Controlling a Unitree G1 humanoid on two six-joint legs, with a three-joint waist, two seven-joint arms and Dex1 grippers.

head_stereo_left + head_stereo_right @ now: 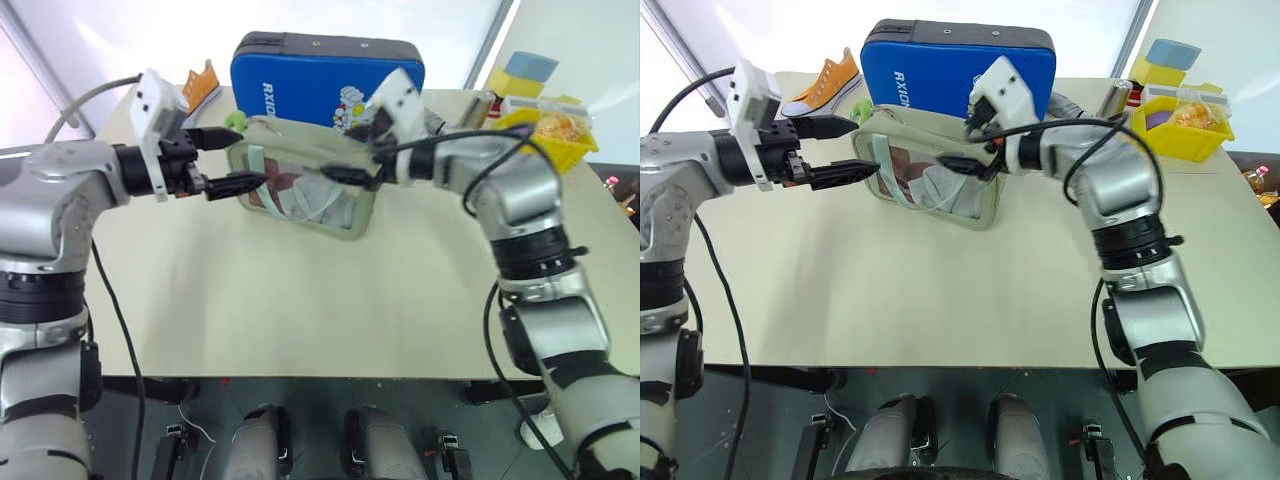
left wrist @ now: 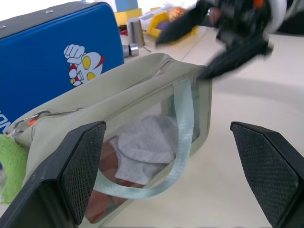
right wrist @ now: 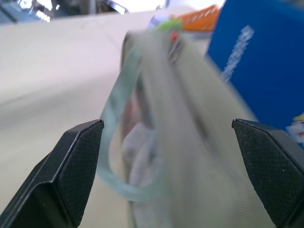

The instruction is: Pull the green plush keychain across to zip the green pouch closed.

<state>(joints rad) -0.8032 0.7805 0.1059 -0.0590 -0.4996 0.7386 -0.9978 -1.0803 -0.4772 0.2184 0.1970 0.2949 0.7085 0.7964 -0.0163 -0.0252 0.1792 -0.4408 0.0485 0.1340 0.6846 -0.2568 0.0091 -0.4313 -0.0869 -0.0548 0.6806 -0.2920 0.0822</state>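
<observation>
Pale sage-green boxy fabric pouch (image 1: 305, 190) with clear plastic front window stood upright mid-table, just in front of the blue hard case (image 1: 325, 75); long axis ran left-right, slightly skewed, its right end nearer; zipper top faced up, window faced the near edge; mint loop handle (image 2: 183, 142) hung over the window; grey cloth (image 2: 145, 145) showed inside. Small lime-green fuzzy plush keychain (image 1: 235, 120) sat at the pouch's top left corner, far side, on the zipper line. Blue case carried white lettering, only "RXIO" readable, rest hidden by the pouch, plus a cartoon hero figure (image 2: 83, 62). Left gripper (image 1: 236, 160) was spread wide at the pouch's left end, upper finger tip just beside the keychain, lower finger at the left wall; contact unclear, nothing gripped. Right gripper (image 1: 962, 147) was also spread wide over the pouch's top right part, straddling the top edge in the right wrist view; nothing held. Orange sneaker (image 1: 825, 82) lay far left; yellow bin (image 1: 1185, 125) far right.
</observation>
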